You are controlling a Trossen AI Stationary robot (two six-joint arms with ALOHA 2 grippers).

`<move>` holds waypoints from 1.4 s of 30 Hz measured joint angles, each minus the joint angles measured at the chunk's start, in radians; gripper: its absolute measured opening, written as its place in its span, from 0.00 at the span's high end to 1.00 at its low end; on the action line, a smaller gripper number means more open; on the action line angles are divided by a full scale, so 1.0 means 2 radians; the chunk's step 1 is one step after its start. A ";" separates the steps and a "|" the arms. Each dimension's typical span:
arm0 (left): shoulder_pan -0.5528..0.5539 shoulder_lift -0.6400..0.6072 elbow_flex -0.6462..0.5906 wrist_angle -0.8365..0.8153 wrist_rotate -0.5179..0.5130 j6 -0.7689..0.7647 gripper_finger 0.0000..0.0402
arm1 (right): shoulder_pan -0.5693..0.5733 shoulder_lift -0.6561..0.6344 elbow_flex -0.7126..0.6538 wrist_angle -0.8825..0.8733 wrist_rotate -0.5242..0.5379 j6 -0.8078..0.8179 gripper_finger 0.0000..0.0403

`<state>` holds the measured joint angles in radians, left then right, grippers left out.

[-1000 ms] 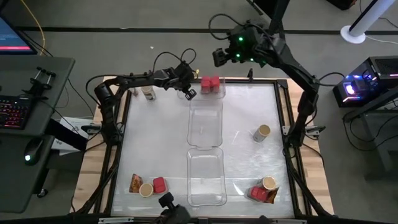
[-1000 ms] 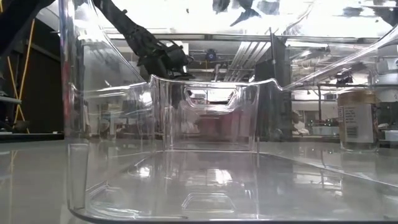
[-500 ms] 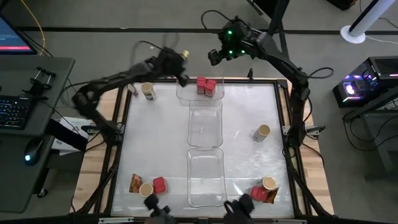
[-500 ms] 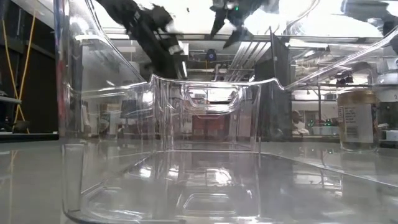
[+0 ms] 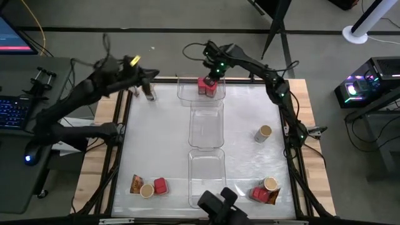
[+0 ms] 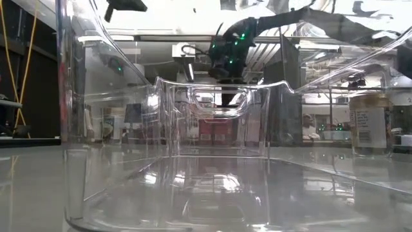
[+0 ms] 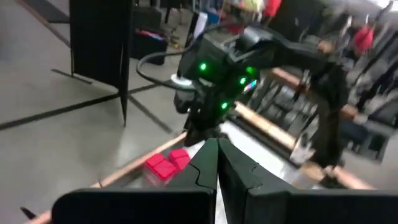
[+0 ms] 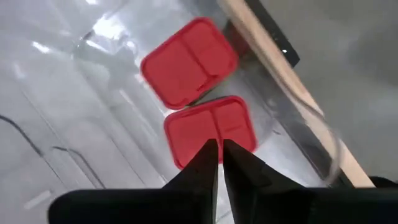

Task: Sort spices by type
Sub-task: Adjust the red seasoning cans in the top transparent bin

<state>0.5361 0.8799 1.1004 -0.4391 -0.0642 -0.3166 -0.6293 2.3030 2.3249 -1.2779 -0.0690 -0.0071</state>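
High view: the right gripper (image 5: 210,76) hung closed over two red containers (image 5: 209,86) in the far clear tray (image 5: 185,97), holding nothing. The left gripper (image 5: 139,78) reached past the table's (image 5: 244,112) far-left edge near a tan-topped jar (image 5: 150,94). Another jar (image 5: 263,133) stood at the right; mixed spices clustered at both near corners.

Low view: clear tray walls (image 6: 212,116) filled the foreground, with a jar (image 6: 370,122) at the right.

Left wrist view: its fingers (image 7: 211,165) were pressed together, empty.

Right wrist view: shut fingertips (image 8: 217,158) hovered above the nearer red container (image 8: 211,127); the second (image 8: 188,61) lay just beside it.
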 joint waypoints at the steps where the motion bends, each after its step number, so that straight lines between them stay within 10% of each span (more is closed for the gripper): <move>1: -0.007 -0.015 -0.011 0.007 -0.013 -0.014 1.00 | 0.001 0.002 0.000 0.001 -0.004 -0.008 0.96; 14: -0.044 -0.066 -0.096 0.090 -0.065 -0.101 1.00 | 0.017 0.041 0.000 -0.010 -0.030 -0.069 1.00; 30: -0.044 -0.063 -0.096 0.088 -0.057 -0.103 1.00 | 0.026 0.041 0.000 0.022 0.073 -0.311 1.00; 42: -0.044 -0.062 -0.096 0.088 -0.040 -0.090 1.00 | 0.025 0.004 0.016 0.033 0.007 -0.247 1.00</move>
<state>0.4484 0.7549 0.9085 -0.2640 -0.1440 -0.4964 -0.5795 2.3112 2.3563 -1.2111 -0.0540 -0.5005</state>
